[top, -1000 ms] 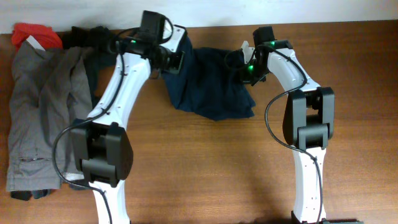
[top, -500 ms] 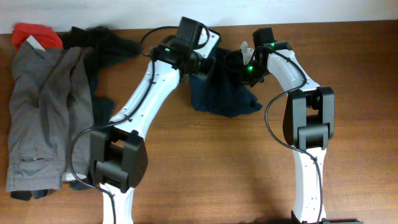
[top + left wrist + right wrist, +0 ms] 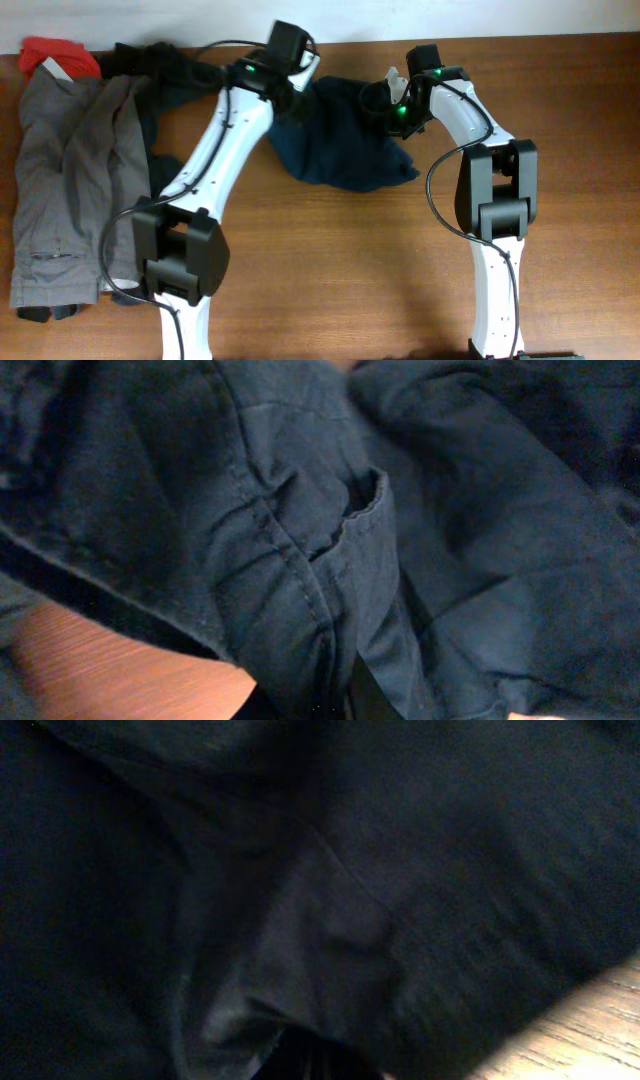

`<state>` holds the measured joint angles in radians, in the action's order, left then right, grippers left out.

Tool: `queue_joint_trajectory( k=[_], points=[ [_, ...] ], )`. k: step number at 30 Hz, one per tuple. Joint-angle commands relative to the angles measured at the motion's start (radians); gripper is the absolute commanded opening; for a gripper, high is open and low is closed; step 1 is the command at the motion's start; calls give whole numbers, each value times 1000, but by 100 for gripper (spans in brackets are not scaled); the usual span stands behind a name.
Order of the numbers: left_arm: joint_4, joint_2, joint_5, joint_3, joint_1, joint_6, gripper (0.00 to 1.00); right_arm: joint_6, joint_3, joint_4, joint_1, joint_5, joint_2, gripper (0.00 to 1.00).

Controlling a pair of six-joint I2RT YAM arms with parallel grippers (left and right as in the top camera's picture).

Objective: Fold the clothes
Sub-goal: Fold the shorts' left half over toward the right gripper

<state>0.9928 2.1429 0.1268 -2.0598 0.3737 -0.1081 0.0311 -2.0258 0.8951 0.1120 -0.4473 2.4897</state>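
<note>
**A:** What are your claws doing right at the cloth?

**B:** Your left claw (image 3: 292, 97) is closed on a seamed fold of the shorts (image 3: 345, 145). Its wrist view shows the cloth bunching down into the fingers. Your right claw (image 3: 385, 100) is clamped shut on the opposite edge, with fabric gathered tight at its tips

**A:** And what just changed?

**B:** Half a second ago you had swung the left claw in toward the right one, and the shorts were crumpled into a narrow heap between them. Now you've drawn it back out to the left, so the shorts are stretched wide again, much as they were a second ago. The right claw hasn't moved

**A:** So where does that leave the fold?

**B:** I'd judge you're at the spreading step, with no fold made yet. The shorts slope from your raised left claw down to the table (image 3: 400, 260), toward its far edge. The near hem is ragged and one corner pokes out to the right, so smooth that first

**A:** Anything farther off?

**B:** At the far left the trousers (image 3: 60, 170), the black garment (image 3: 165, 62) and the red piece (image 3: 55, 52) lie heaped and unfolded, apart from the shorts, so most of the job is ahead of you
</note>
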Motion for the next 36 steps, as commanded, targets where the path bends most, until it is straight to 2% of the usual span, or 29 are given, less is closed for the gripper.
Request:
queue_joint_trajectory(
  k=[1,10,14,17,36],
  points=[
    [21,0,84,-55,-8,-37,0,11,105,43,-4,108,167,4],
    [19,0,86,-55,18,-69,0,11,106,38,-16,139,167,4],
    [29,0,236,-55,30,-73,0,24,110,34,-14,190,168,4],
    [48,0,265,-55,31,-79,0,29,115,27,-18,206,168,4],
    [56,0,311,-55,33,-82,1,29,115,25,-139,243,168,4]
  ],
)
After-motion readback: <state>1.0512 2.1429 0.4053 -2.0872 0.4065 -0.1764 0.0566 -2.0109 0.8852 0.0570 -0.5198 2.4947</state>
